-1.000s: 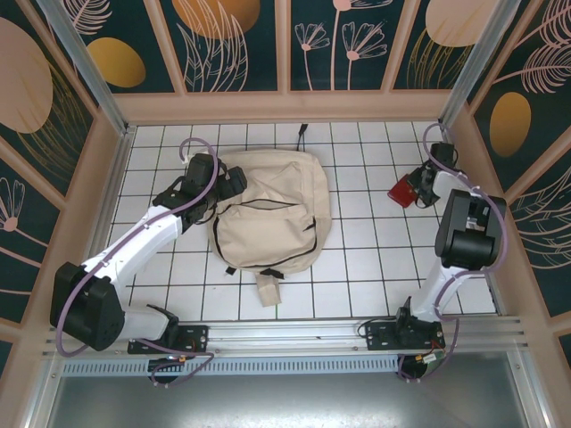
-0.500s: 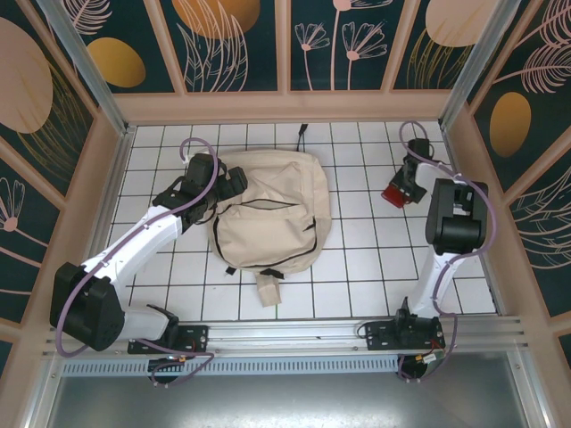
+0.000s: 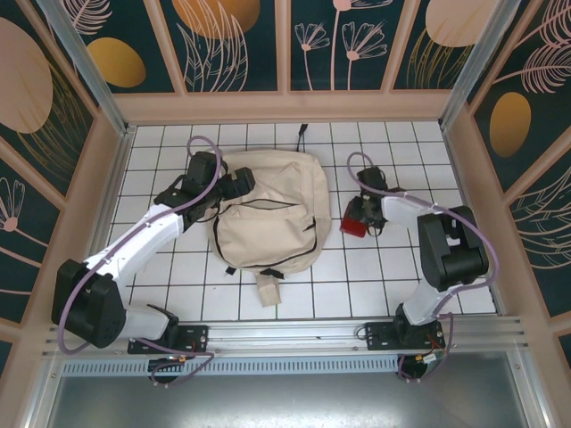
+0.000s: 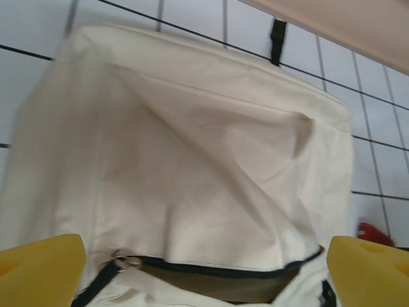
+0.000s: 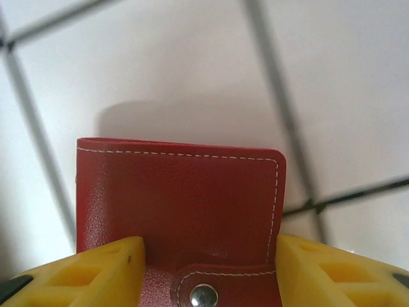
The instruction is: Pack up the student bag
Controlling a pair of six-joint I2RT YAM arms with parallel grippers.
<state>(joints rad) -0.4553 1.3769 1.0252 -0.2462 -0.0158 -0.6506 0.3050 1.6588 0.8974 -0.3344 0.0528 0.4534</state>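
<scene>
The student bag (image 3: 268, 214), a beige backpack, lies flat on the white tiled table left of centre. Its dark zipper is partly undone, leaving a slit (image 4: 217, 275) with the metal pull (image 4: 124, 261) at one end. My left gripper (image 3: 234, 185) hovers over the bag's upper left, with its yellow fingers (image 4: 41, 268) wide open and nothing between them. My right gripper (image 3: 357, 218) is shut on a red snap wallet (image 5: 179, 198), held just right of the bag above the tiles. The wallet's edge (image 4: 374, 233) also shows in the left wrist view.
Wooden walls (image 3: 285, 105) close in the table at the back and both sides. A metal rail (image 3: 294, 334) runs along the near edge by the arm bases. The bag's black top loop (image 3: 302, 134) points toward the back wall. Bare tiles (image 3: 393, 267) lie right of the bag.
My right arm has swung left from the right wall, carrying the red wallet to the bag's right side. The left arm has barely moved.
</scene>
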